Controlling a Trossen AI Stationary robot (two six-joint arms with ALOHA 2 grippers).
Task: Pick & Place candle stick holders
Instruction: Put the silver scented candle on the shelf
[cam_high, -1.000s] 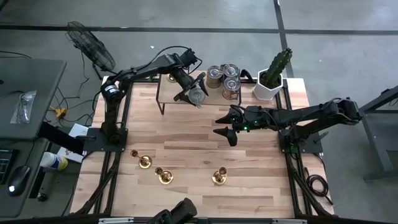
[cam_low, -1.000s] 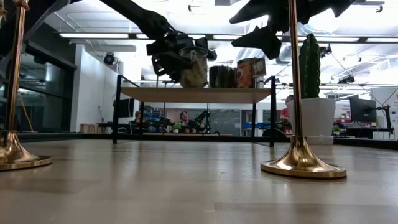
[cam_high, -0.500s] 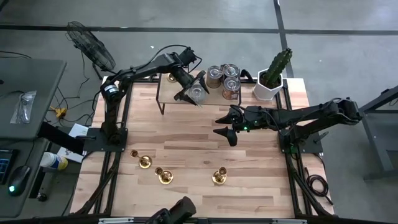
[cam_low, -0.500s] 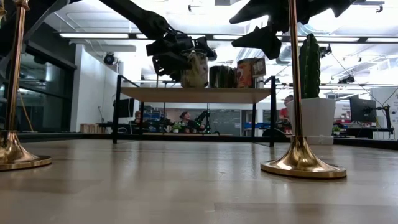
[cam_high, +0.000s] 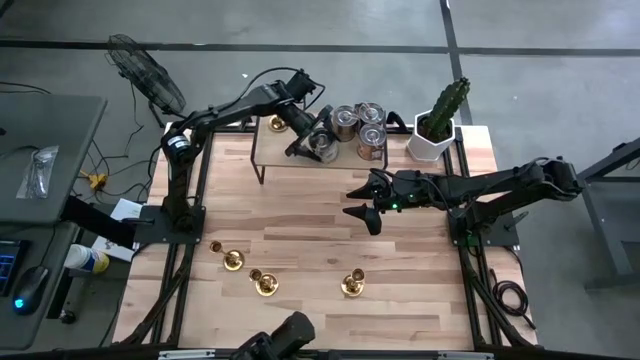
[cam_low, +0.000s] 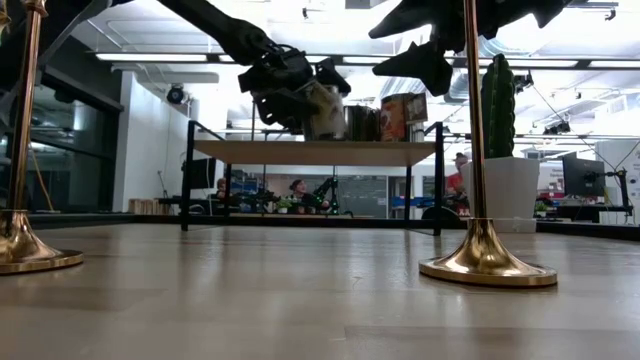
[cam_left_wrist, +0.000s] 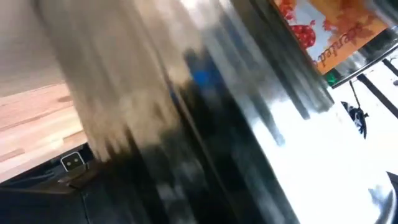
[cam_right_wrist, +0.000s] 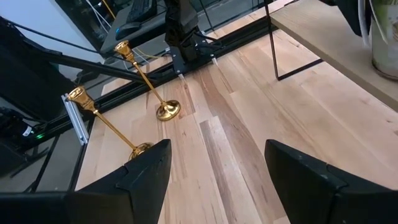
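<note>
Presently, three candlesticks (cam_high: 262, 283) stand unplaced on the surface (cam_high: 300, 240). Left fingers (cam_high: 318, 140) open around a can (cam_high: 322, 147) on the shelf (cam_high: 270, 147); right fingers (cam_high: 360, 200) open, empty.

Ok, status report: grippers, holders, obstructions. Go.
Left gripper open at a can on the shelf. Right gripper open, empty, mid-table. Holders standing at the near edge, untouched. Nothing between right gripper and holders.

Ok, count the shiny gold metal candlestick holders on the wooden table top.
3 candlestick holders stand on the table, at the end away from the shelf: left one, middle one, right one. A gold glint on the shelf may be another; cannot tell.
</note>
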